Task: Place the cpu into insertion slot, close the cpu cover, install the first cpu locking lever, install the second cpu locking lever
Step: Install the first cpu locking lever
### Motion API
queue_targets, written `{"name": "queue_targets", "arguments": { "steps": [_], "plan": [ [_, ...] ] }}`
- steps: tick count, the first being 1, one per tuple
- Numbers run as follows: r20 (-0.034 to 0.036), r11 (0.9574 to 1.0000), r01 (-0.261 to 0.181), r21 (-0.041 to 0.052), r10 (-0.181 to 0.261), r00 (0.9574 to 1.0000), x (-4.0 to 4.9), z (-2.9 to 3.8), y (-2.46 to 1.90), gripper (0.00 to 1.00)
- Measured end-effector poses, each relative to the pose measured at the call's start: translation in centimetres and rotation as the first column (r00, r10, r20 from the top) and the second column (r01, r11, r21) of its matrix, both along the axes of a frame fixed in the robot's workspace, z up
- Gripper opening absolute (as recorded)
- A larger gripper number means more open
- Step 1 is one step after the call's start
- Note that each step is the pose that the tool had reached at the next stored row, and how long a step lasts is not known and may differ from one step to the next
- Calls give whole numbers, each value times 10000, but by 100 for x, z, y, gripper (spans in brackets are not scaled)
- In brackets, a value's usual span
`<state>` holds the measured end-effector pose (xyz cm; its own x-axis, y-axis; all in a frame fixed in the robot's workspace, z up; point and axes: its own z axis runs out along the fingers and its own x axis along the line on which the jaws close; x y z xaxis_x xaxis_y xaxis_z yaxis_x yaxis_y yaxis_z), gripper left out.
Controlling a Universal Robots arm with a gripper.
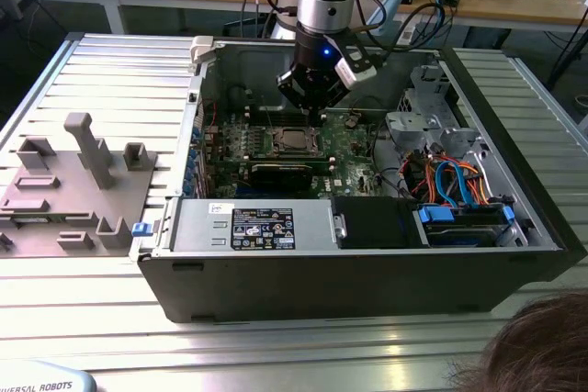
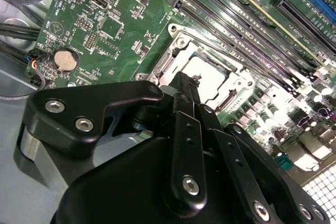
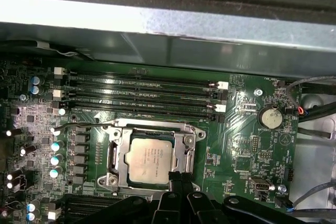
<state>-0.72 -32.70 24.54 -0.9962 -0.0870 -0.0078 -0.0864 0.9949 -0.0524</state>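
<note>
The cpu [image 3: 149, 160], a silver-grey square chip, lies in the insertion slot on the green board; it also shows in the second wrist view [image 2: 210, 77] and the exterior view [image 1: 292, 141]. The cpu cover [image 3: 118, 153] is a silvery frame lying flat around the chip, which shows through its window. A thin wire locking lever [image 3: 84, 125] runs along one side of the slot. My gripper [image 3: 176, 176] hangs low over the slot's edge, fingertips [image 2: 182, 83] drawn together beside the chip. The exterior view has the gripper [image 1: 317, 109] just above the board inside the open case.
Long black memory slots [image 3: 142, 95] run beside the socket, and a coin battery [image 3: 271, 117] sits past them. The case holds a drive cage with coloured cables [image 1: 450, 176]. A grey fixture [image 1: 83, 181] stands at the exterior view's left. A person's hair [image 1: 533, 346] shows at the near right corner.
</note>
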Motion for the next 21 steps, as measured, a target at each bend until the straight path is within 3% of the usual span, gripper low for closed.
{"name": "queue_targets", "arguments": {
  "steps": [21],
  "plan": [
    [0, 9995, -309, 0, 309, 9995, 0, 0, 0, 11]
  ]
}}
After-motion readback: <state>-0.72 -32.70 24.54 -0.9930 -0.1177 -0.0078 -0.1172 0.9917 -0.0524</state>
